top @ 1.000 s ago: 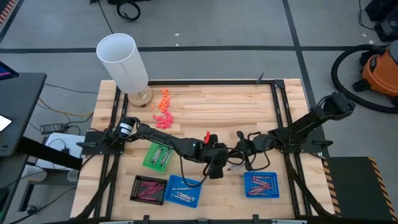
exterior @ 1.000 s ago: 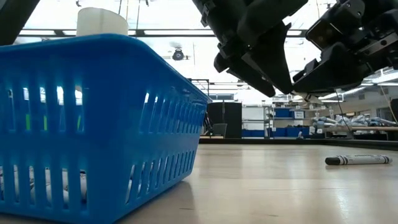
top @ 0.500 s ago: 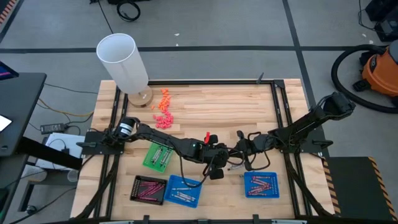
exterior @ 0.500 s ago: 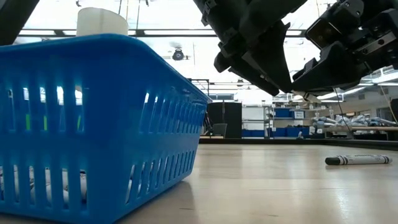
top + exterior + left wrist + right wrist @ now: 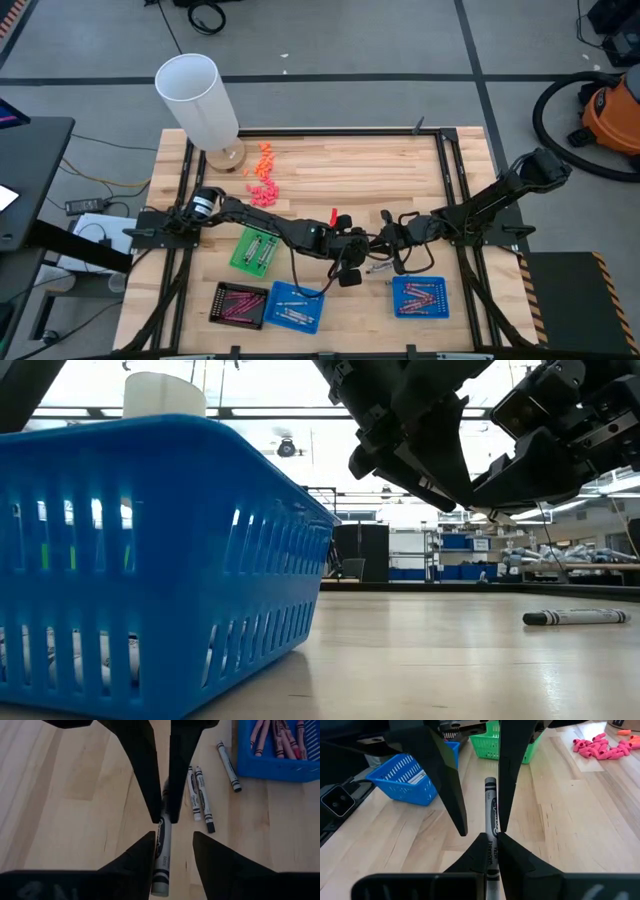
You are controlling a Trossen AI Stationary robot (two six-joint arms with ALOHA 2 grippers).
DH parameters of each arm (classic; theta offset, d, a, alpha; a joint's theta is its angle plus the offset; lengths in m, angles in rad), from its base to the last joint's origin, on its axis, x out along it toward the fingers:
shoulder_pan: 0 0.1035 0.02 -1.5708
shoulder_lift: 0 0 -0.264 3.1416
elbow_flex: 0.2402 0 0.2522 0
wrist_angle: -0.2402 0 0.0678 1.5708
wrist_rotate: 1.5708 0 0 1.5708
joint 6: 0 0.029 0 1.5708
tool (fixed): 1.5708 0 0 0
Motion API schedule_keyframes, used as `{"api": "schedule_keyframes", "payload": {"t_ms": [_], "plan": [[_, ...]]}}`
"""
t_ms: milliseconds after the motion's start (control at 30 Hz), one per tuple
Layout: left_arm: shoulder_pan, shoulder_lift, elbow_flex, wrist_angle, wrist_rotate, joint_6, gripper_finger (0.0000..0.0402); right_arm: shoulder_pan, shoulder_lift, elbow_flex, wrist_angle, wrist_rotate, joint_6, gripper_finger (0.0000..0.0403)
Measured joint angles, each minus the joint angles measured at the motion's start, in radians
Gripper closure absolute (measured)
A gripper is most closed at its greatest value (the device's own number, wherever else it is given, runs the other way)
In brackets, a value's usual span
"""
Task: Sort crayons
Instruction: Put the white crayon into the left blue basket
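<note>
Grey crayon passed between grippers
Right gripper pinches its end; left gripper's fingers straddle it, seen only by wrist views.

Overhead looking down, table-level sideways, two wrist close-ups sharing tabletop

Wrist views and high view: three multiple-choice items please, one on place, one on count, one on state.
1. The pink bits lie: A by the white tube; B in the green tray; C under the right arm.
2. Loose crayons beside the blue tray, left wrist view: A one; B three; C six.
3. The right claw is: A wide open; B shut on the grey crayon; C shut on nothing.
A, they sit at the tube's foot; B, three lie on bare wood; B, its fingers pinch the crayon.
</note>
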Motion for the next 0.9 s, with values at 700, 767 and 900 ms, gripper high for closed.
{"api": "schedule_keyframes", "payload": {"t_ms": [700, 767, 900], "plan": [[0.013, 0.0, 0.0, -0.019, -0.003, -0.018, 0.0356, -0.002, 0.0, 0.0, -0.001, 0.007, -0.034, 0.0365], [0.013, 0.0, 0.0, -0.019, 0.0, -0.018, 0.0379, -0.002, 0.0, 0.0, -0.003, 0.006, -0.035, 0.0359], [0.013, 0.0, 0.0, -0.018, -0.002, -0.028, 0.0382, -0.002, 0.0, 0.0, 0.0, 0.006, -0.026, 0.0335]]}}
